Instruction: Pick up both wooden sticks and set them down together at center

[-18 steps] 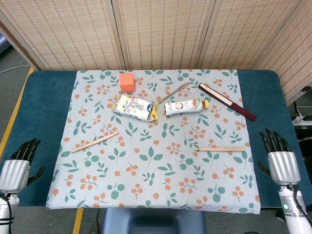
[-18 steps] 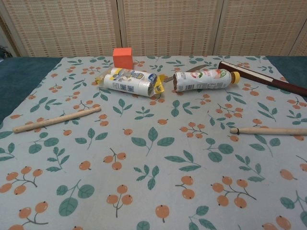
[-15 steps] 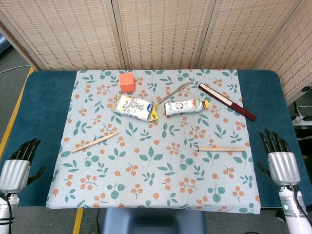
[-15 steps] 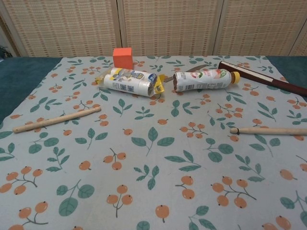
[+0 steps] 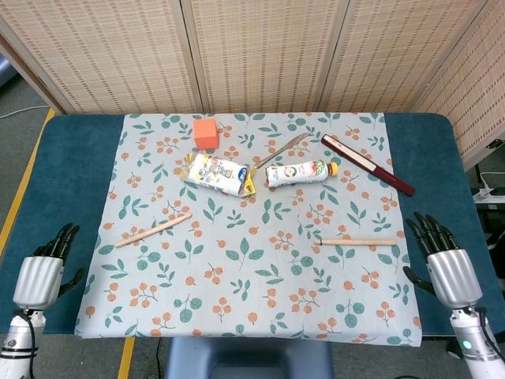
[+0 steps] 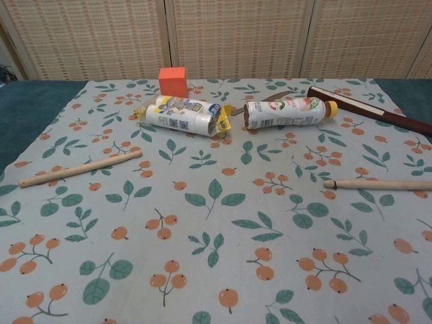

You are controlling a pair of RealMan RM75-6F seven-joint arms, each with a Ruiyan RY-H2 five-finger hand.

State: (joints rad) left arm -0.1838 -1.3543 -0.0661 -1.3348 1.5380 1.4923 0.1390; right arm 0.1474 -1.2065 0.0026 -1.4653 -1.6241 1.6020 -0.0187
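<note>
Woven bamboo screens stand behind a teal table (image 5: 79, 158) covered by a cloth (image 5: 252, 316) printed with leaves and orange berries. Two wooden sticks lie flat on the cloth, well apart: the left stick (image 5: 153, 230) slants on the robot's left side, and the right stick (image 5: 359, 242) lies nearly level on its right. Neither is at the centre, which sits bare between them, so the task looks not yet started.

The left hand (image 5: 39, 276) hovers at the near left corner, off the cloth, fingers apart and holding nothing. The right hand (image 5: 448, 264) hovers at the near right edge, fingers likewise spread and empty. Each hand sits on the same side as one stick, probably so that each can take the nearer one.

Further back, away from the sticks, lie an orange block (image 5: 206, 133), a plastic-wrapped pack of white rolls, a bottle (image 5: 298, 173) on its side, a knife (image 5: 282, 148) and a dark red case (image 5: 367, 164). The chest view shows both sticks but neither hand.
</note>
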